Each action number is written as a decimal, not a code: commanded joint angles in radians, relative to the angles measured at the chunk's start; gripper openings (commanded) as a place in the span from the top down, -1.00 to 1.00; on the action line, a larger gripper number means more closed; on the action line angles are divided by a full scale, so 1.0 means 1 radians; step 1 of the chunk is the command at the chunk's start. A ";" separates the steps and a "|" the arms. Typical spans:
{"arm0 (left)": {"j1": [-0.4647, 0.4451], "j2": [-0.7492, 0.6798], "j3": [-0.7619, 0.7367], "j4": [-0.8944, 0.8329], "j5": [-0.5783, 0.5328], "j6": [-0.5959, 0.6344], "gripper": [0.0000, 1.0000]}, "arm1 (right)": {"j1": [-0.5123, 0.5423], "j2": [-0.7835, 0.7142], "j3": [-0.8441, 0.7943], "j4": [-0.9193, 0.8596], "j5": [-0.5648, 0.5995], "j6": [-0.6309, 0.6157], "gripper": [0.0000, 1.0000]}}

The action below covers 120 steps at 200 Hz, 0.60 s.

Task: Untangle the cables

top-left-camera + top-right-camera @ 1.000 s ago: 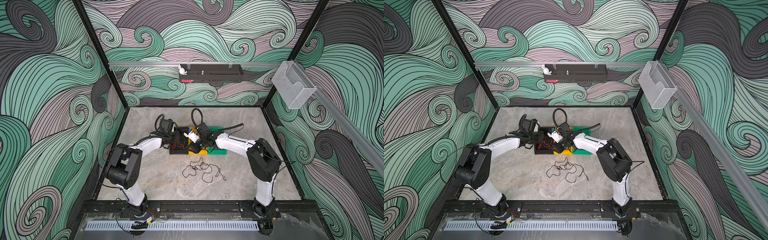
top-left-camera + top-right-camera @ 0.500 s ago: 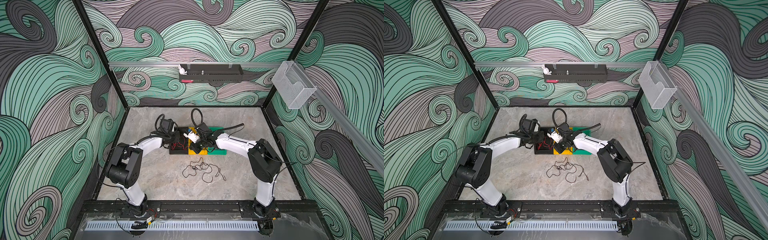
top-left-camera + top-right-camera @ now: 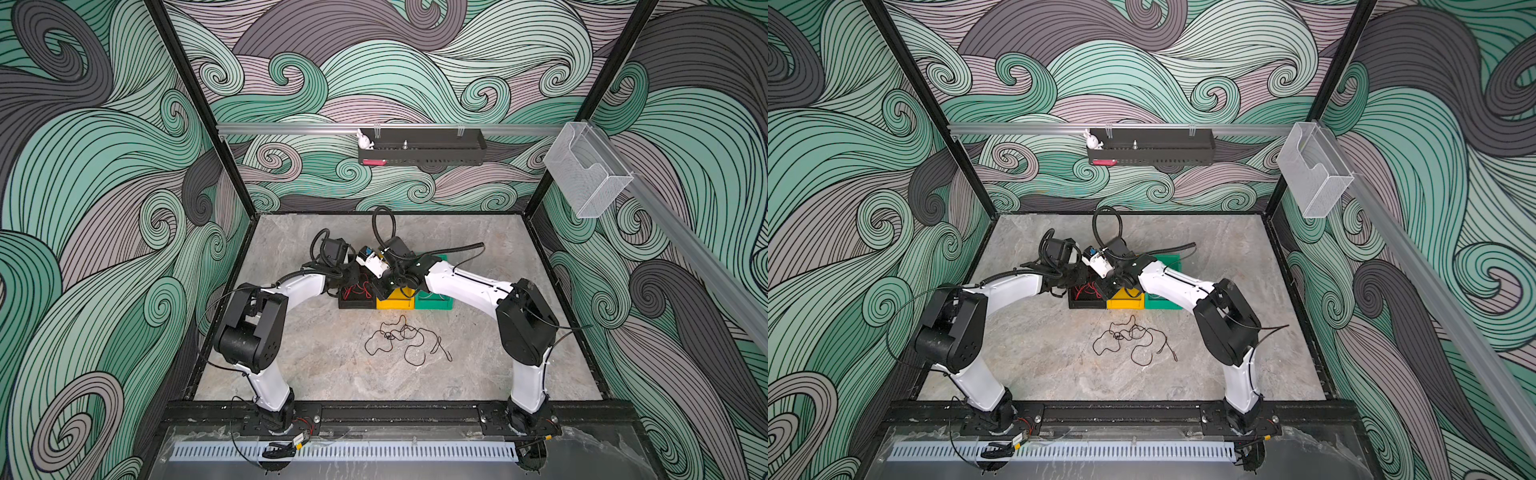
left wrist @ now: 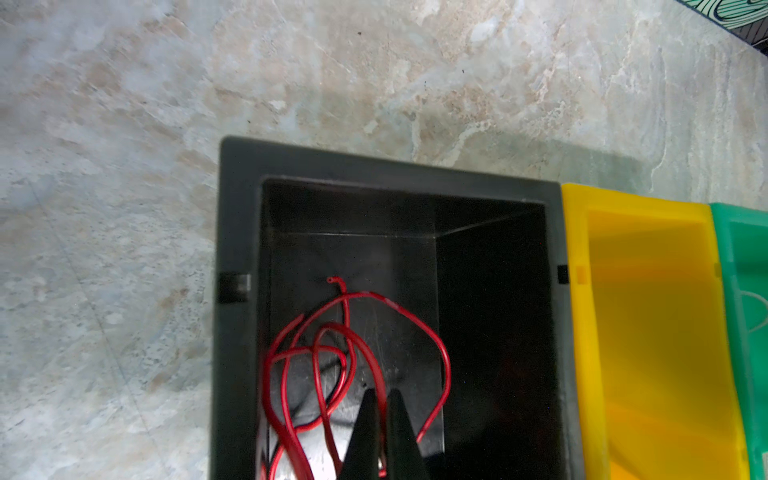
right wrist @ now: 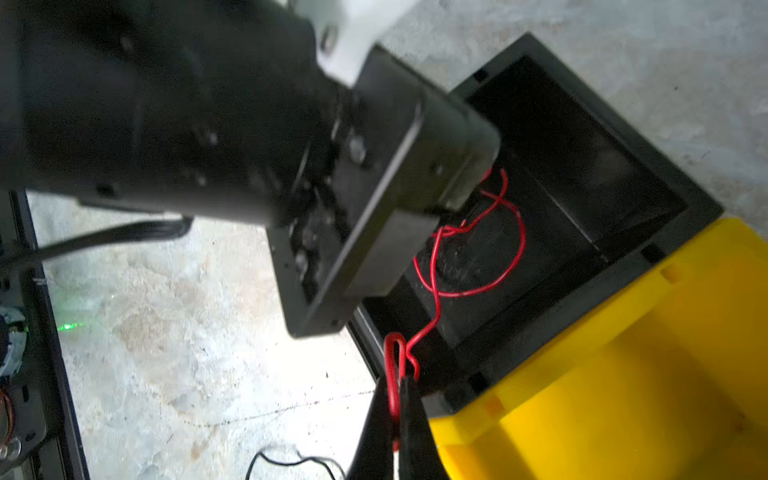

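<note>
Reaching left arm (image 3: 299, 286): it comes in from the left side and bends over the black bin, with its wrist hanging above the opening.
Left jaws: closed together, with only a thin slit between the two black tips, pointing down into the black bin. A red strand rises toward them, but I cannot tell whether it is pinched there.
Black bin (image 4: 374, 166): leftmost of three bins standing in one row, wall touching wall, near the middle of the tabletop (image 3: 332, 374).
Red cable (image 4: 365, 293): most of it lies in loose loops on the floor of the black bin. In the right wrist view the red cable (image 5: 390, 365) rises out of the bin to the right jaws.
Right jaws: closed tight on a folded loop of the red cable, above the black bin, near its yellow-bin side.
Yellow bin (image 3: 395, 304): middle of the row, partly covered by the right wrist.
Green bin (image 3: 434, 304): right end of the row, lying under the right arm (image 3: 461, 286).
Tangle of cables (image 3: 399, 340): thin dark strands in a knot on the bare tabletop, in front of the bins and apart from them. No arm touches it, and it shows in both top views (image 3: 1129, 336).
</note>
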 commanded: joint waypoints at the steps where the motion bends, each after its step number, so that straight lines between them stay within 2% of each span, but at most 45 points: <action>1: 0.008 0.007 -0.029 0.012 -0.010 -0.025 0.99 | -0.010 0.060 0.059 -0.032 -0.008 0.065 1.00; 69: 0.008 0.010 -0.079 0.059 -0.004 -0.056 1.00 | -0.038 0.199 0.227 -0.089 0.006 0.204 1.00; 120: -0.003 0.018 -0.099 0.071 -0.017 -0.065 1.00 | -0.042 0.287 0.354 -0.139 0.007 0.262 1.00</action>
